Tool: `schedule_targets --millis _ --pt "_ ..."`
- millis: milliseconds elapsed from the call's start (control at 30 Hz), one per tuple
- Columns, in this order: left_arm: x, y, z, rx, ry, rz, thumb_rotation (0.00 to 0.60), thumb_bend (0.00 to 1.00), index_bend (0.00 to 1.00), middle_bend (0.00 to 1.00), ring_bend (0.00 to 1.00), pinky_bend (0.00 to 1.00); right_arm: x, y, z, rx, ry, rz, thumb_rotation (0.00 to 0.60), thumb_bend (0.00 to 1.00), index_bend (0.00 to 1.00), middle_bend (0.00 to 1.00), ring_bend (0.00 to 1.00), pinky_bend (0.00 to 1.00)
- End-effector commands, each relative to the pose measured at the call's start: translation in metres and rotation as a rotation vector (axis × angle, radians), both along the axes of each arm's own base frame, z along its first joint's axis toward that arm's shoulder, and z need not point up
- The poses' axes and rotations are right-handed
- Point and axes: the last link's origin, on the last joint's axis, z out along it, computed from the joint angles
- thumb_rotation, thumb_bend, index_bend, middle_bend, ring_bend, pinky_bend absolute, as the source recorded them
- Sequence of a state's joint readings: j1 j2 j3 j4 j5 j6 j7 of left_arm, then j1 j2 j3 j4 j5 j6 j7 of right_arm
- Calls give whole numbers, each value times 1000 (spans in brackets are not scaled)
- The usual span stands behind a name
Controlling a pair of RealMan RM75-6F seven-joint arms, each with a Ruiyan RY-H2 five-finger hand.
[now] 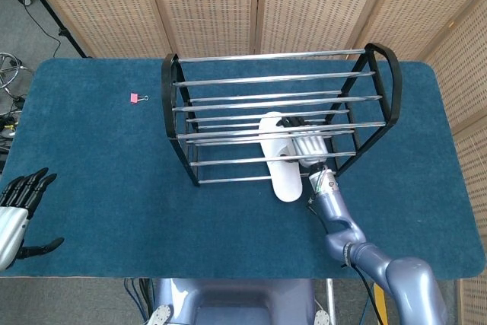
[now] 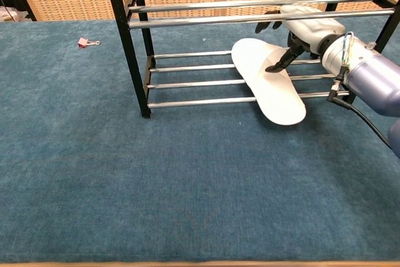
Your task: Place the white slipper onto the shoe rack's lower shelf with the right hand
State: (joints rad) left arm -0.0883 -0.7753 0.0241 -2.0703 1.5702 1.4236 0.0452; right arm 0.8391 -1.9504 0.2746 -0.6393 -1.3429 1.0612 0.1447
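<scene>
- The right hand point(image 2: 294, 29) sits inside the shoe rack point(image 1: 171, 104), between its two tiers of bars, reaching in from the near right.
- Its dark fingertips point(image 2: 275, 65) hang apart over the white slipper point(image 2: 269, 79); one seems to graze the slipper's upper face, though I cannot tell for sure that it touches. Nothing is pinched, so I read the hand as open and empty.
- The slipper lies flat across the rack's lower shelf point(image 2: 200, 83), sole side down as far as I can judge, just below and to the left of the right hand.
- Its long axis runs from the back of the rack toward the front, slanting a little rightward. The far end rests on the bars; the near end pokes out past the front bar and overhangs the blue table cover point(image 1: 91, 173).
- From above, the slipper shows through the top bars, immediately left of the right hand's pale knuckles.
- The left hand point(image 1: 19, 203) rests well away from the rack at the table's near left edge, fingers spread and holding nothing; the right hand is far the nearer.
- My judgement: the placing looks essentially done, and a nudge toward the rack's back would seat the overhanging end.
- A small pink clip point(image 1: 135, 97) lies left of the rack.
</scene>
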Motion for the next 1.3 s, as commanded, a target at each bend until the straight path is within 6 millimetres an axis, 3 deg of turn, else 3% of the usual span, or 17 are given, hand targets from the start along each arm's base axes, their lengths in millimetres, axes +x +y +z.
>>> schedule_targets --millis 33,467,767,900,1300 --pt "1 -1 0 0 -3 -3 600 27 0 0 0 0 -2 10 2 -10 -1 17 600 77 283 228 227 428" --pt "3 -5 1 -4 -11 -23 600 28 0 0 0 0 -9 45 7 8 -11 54 600 77 299 228 225 428" --pt "7 -10 0 -11 -6 -45 600 28 0 0 0 0 -30 95 18 62 4 100 600 77 303 228 225 410" --pt "10 -13 -2 -16 -6 -59 600 28 0 0 0 0 -43 115 29 55 48 127 600 76 302 229 225 404" --pt "15 -22 -2 -21 -11 -95 600 27 0 0 0 0 -100 172 92 65 133 148 600 74 305 244 230 408"
